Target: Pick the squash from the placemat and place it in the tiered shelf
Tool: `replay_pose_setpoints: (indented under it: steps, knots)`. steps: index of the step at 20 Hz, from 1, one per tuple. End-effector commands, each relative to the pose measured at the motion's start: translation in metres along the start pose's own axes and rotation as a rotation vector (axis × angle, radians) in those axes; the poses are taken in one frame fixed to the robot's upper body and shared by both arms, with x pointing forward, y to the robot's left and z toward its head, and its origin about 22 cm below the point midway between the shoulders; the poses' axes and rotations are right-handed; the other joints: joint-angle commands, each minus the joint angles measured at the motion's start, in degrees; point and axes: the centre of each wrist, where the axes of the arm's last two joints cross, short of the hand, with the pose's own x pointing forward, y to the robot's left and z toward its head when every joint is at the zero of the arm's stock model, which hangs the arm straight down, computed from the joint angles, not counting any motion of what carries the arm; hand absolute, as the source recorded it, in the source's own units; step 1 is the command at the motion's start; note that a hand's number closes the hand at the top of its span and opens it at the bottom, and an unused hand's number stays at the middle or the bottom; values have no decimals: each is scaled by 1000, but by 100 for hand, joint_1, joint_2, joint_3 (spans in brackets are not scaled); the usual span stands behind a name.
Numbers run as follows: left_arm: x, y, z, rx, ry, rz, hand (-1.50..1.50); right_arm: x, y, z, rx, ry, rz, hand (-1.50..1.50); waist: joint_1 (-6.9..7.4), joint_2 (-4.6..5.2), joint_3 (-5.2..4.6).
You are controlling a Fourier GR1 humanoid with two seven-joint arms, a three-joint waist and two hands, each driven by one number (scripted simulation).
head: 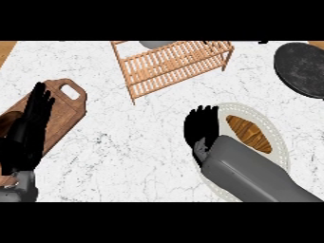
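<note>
No readable text, no labels, no brand marks, no numbers, no signs on the counter (143, 142) or on anything standing upon it

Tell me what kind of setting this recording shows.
Most likely a kitchen counter: a white marble worktop holds a black frying pan, a wooden cutting board and a slatted wooden tiered shelf.

White marble counter (136, 156) — bearing tiered shelf (170, 64), cutting board (62, 111), pan (308, 70), placemat (276, 137).
</note>
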Motion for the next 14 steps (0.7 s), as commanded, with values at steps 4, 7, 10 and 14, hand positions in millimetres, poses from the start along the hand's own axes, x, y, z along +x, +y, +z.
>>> replay_pose_setpoints:
  steps: [4,7,10,14]
  knots:
    - [-5,1,9,5,-3,-4,0,4,34,1,43,196,51,-150,35,11,2]
    - [1,6,-3,1,0,0,0,-3,20,6,23,177,31,-150,41,19,2]
    - [-21,5,12,10,2,7,0,-15,44,1,48,171,46,-150,43,21,0]
    - [9,3,-5,-10,5,5,0,-16,45,1,28,141,24,-150,52,27,5]
